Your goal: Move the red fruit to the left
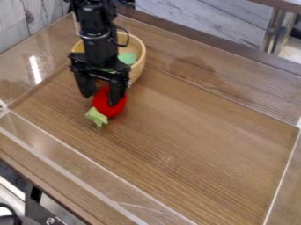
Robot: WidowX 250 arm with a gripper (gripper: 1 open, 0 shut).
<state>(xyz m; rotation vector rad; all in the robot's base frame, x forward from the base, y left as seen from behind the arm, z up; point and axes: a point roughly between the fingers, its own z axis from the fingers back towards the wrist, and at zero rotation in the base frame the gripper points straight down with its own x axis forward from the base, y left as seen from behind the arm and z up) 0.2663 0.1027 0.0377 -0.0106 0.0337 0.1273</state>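
The red fruit (112, 104) lies on the wooden table just in front of the bowl, its light green leafy end (99, 119) pointing toward the near left. My gripper (102, 90) hangs straight down over the fruit's upper end. It is open, with one black finger on each side of the fruit. The fruit's far end is hidden behind the fingers. I cannot tell whether the fingers touch it.
A tan bowl (139, 54) with a green block-shaped item (125, 60) inside stands right behind the gripper. Low clear plastic walls (35, 141) ring the wooden tabletop (200, 132). Bare wood extends to the left and right of the fruit.
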